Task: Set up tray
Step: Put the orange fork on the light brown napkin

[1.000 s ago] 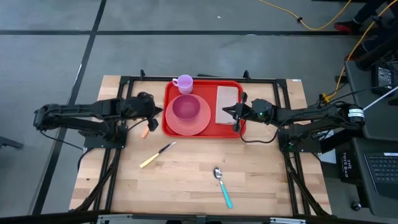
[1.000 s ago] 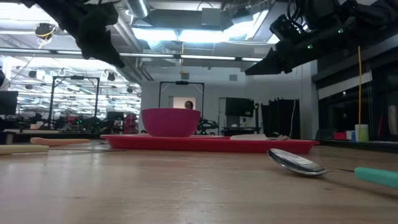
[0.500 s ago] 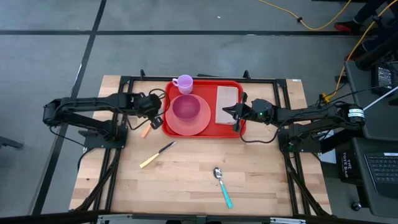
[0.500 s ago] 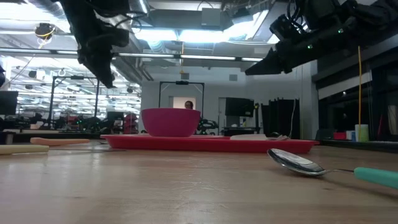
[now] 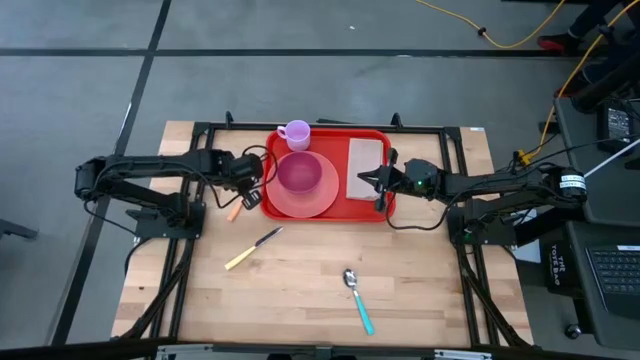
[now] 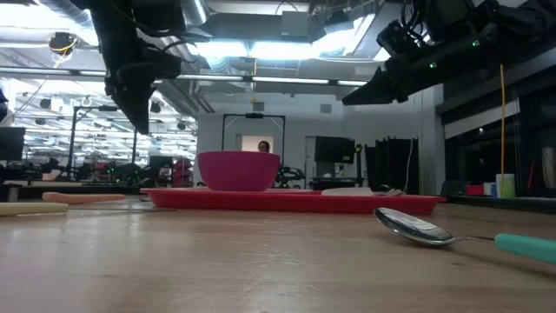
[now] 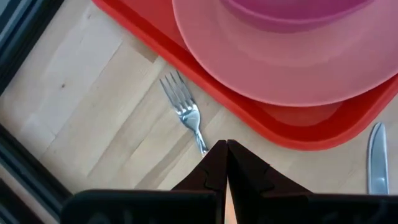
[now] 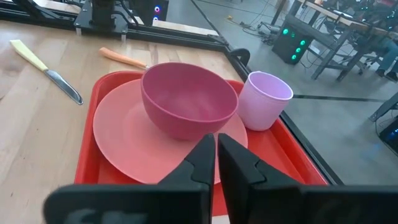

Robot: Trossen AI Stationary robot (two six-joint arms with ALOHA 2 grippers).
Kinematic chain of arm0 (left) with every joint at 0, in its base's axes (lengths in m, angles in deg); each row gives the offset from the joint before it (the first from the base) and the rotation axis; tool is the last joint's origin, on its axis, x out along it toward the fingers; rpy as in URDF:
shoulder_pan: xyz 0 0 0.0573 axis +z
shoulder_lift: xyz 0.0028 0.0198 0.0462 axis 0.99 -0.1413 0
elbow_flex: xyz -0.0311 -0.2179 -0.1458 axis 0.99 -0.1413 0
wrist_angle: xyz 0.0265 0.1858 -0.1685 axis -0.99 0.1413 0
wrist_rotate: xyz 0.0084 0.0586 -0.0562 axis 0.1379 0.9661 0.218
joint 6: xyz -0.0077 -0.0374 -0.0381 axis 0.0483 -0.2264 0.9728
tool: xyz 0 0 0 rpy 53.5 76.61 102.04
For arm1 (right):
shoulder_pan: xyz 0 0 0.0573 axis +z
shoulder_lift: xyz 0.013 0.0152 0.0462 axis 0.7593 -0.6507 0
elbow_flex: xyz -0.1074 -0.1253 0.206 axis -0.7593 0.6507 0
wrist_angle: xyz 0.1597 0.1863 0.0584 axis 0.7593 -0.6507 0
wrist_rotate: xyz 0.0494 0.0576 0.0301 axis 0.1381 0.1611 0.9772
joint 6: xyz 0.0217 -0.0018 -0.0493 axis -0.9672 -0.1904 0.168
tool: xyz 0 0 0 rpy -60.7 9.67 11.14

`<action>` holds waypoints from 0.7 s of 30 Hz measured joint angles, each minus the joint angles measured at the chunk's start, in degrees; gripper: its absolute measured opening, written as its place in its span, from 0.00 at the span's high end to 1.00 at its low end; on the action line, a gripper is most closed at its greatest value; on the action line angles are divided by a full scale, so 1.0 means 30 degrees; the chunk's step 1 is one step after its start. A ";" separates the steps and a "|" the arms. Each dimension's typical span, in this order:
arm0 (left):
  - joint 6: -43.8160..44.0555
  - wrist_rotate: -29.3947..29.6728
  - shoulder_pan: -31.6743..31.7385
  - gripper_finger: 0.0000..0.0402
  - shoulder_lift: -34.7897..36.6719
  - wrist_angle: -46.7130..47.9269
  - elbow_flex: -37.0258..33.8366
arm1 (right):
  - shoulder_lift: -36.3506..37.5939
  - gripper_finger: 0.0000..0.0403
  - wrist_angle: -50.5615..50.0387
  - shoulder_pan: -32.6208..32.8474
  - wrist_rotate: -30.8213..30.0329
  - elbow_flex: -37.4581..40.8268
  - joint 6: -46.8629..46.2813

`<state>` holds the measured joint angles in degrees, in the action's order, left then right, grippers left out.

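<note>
The red tray [image 5: 345,206] lies at the table's far middle. It carries a salmon plate [image 5: 274,196] with a magenta bowl [image 5: 300,173], a lilac cup [image 5: 296,133] at its far edge and a beige napkin [image 5: 366,165]. A fork [image 5: 236,207] with an orange handle lies flat on the wood by the tray's left rim. My left gripper [image 5: 252,185] hangs shut above the fork [image 7: 186,115], raised off the table in the low view [image 6: 137,122]. My right gripper [image 5: 364,178] hovers shut over the napkin side, pointing at the bowl [image 8: 186,102].
A yellow-handled knife [image 5: 253,249] lies on the wood nearer than the fork. A teal-handled spoon [image 5: 357,298] lies near the table's near edge. Black frame rails run along the table's left, right and far sides. Bare wood stretches between the tray and the near edge.
My left gripper has come down with its fingers tipping to point at the fork. The right arm and all objects have kept still.
</note>
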<state>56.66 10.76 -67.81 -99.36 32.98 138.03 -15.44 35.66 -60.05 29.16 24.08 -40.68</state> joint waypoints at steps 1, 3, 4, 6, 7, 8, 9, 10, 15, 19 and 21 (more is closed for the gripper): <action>-0.0011 0.0014 0.0000 0.99 0.0000 0.0026 0.0000 | 0.0000 0.94 -0.0003 0.0004 0.0007 0.0000 0.0000; -0.0422 0.0050 0.0011 0.99 0.0000 -0.0003 0.0000 | 0.0000 0.94 -0.0004 0.0004 0.0002 0.0000 0.0000; -0.0779 0.0050 0.0050 0.98 0.0000 -0.0003 0.0000 | 0.0000 0.94 -0.0004 -0.0001 0.0007 0.0000 0.0000; -0.1309 0.0016 0.0300 0.98 0.0000 -0.0078 0.0000 | 0.0000 0.94 -0.0004 0.0004 0.0007 0.0000 0.0000; -0.1516 0.0008 0.0491 0.98 0.0000 -0.0141 0.0000 | 0.0000 0.94 -0.0004 0.0003 0.0007 0.0000 0.0000; -0.1707 0.0014 0.0737 0.98 0.0000 -0.0178 0.0000 | 0.0000 0.94 -0.0011 0.0003 0.0007 0.0000 -0.0010; -0.1894 0.0007 0.1021 0.98 0.0000 -0.0167 0.0000 | 0.0000 0.94 -0.0011 0.0004 0.0007 0.0000 -0.0058; -0.2004 0.0007 0.1319 0.98 0.0000 -0.0163 0.0000 | 0.0000 0.94 -0.0011 0.0000 0.0007 0.0000 -0.0065; -0.2390 0.0014 0.2635 0.98 0.0000 -0.0174 -0.0007 | 0.0000 0.94 -0.0011 0.0000 0.0014 0.0000 -0.0066; -0.2520 -0.0453 0.3524 0.98 -0.0007 -0.0303 -0.0332 | 0.0000 0.94 -0.0012 0.0003 0.0014 0.0000 -0.0066; -0.2625 -0.1023 0.3890 0.96 -0.0015 -0.0307 -0.0552 | 0.0000 0.94 -0.0018 0.0000 0.0014 0.0000 -0.0066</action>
<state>48.79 7.69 -56.14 -99.40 32.06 136.38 -15.44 35.61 -60.05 29.20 24.08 -40.87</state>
